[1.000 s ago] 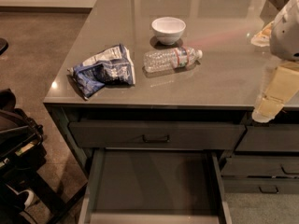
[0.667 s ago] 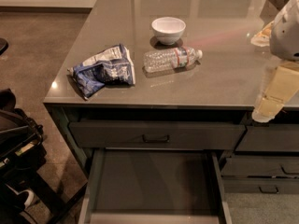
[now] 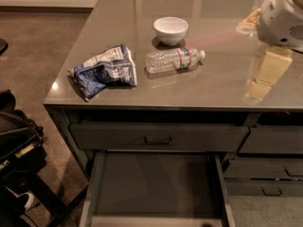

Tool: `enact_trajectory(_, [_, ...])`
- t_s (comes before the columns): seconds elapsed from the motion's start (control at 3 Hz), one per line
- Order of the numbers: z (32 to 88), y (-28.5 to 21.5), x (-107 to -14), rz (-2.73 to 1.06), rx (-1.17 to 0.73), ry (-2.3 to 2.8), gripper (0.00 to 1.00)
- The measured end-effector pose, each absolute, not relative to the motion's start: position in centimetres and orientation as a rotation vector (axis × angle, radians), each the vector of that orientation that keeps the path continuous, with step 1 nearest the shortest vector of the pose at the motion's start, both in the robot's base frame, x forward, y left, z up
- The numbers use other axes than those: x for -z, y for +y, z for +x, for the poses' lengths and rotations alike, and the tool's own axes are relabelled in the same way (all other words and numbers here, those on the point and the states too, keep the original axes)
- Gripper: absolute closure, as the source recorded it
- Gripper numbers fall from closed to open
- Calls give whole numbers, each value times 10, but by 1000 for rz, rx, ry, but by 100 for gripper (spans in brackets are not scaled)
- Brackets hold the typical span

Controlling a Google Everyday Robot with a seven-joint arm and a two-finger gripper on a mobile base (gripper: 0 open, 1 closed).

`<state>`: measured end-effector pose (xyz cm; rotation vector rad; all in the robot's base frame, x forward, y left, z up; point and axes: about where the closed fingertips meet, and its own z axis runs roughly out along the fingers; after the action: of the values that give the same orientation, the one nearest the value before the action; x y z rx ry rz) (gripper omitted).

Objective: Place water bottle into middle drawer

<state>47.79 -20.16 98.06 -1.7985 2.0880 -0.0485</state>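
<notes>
The water bottle (image 3: 173, 60) lies on its side on the grey counter top (image 3: 213, 86), white cap pointing right, just in front of the white bowl. The middle drawer (image 3: 156, 183) is pulled out below the counter's front edge, and its dark flat floor is bare. My gripper (image 3: 258, 88) hangs from the white arm (image 3: 284, 18) at the right of the counter. It is well to the right of the bottle, not touching it, and holds nothing that I can see.
A white round bowl (image 3: 170, 29) stands behind the bottle. A blue-and-white snack bag (image 3: 106, 71) lies to its left. A shut top drawer front with a bar handle (image 3: 158, 139) sits above the open drawer. More shut drawers (image 3: 270, 164) are at the right. Dark gear (image 3: 16, 145) stands on the floor at the left.
My arm and gripper have shifted a little up and to the left in the view, over the counter. The bottle, bowl, bag and drawer have not moved.
</notes>
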Motion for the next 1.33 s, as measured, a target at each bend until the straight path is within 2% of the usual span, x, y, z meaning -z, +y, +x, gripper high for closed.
enact_trajectory(0.33, [525,-184,-980,-1802,-26,1952,0])
enact_trajectory(1.0, [544,-185,-980,-1798,-24,1904,0])
enact_trajectory(1.33, [586,-170,-979,-1830,-45,1773,0])
